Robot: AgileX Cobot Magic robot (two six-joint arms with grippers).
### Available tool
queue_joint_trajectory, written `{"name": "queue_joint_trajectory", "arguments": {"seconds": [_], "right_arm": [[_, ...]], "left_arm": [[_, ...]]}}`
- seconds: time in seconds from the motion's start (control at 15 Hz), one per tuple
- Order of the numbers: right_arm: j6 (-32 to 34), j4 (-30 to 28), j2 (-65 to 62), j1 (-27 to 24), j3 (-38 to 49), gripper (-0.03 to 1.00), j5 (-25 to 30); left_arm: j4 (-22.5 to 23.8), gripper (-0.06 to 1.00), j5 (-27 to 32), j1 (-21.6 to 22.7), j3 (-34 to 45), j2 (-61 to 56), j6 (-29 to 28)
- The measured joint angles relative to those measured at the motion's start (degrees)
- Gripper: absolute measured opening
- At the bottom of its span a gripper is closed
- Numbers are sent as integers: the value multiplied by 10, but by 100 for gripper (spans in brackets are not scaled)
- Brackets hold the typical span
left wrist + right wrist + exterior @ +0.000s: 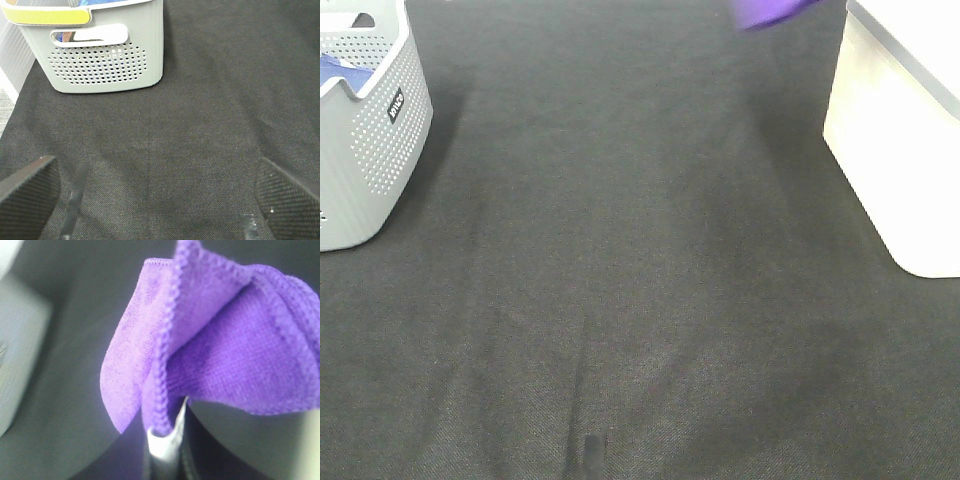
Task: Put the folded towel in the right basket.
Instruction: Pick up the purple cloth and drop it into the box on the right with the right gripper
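While the purple towel [225, 350] hangs clamped in the right gripper [167, 437] near the white basket [900, 150], not yet over it, I judge the pickup done and the drop into that basket left to do; the left gripper [150, 200] waits with jaws wide apart, empty.

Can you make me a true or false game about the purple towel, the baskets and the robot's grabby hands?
1. The towel is purple. True.
2. The towel lies flat on the black table. False: it hangs pinched in the right gripper, up off the table.
3. The left gripper is open and holds nothing. True.
4. The grey basket has smooth walls with no holes. False: its wall is full of little holes.
5. The towel is already inside the white basket. False: it hangs in the air beside it.
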Motion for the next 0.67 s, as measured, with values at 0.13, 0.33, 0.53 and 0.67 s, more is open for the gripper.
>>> {"name": "queue_joint_trajectory", "arguments": {"seconds": [0.13, 0.33, 0.53, 0.67], "right_arm": [[0, -32, 1, -89, -6, 4, 5], [0, -105, 1, -152, -6, 4, 6], [-2, -146, 22, -159, -3, 7, 11], [-2, -146, 29, -152, -2, 21, 11]], "left_arm": [[0, 99, 0, 0, 0, 0, 0], [0, 99, 0, 0, 0, 0, 0], [0, 99, 0, 0, 0, 0, 0], [0, 99, 0, 0, 0, 0, 0]]}}
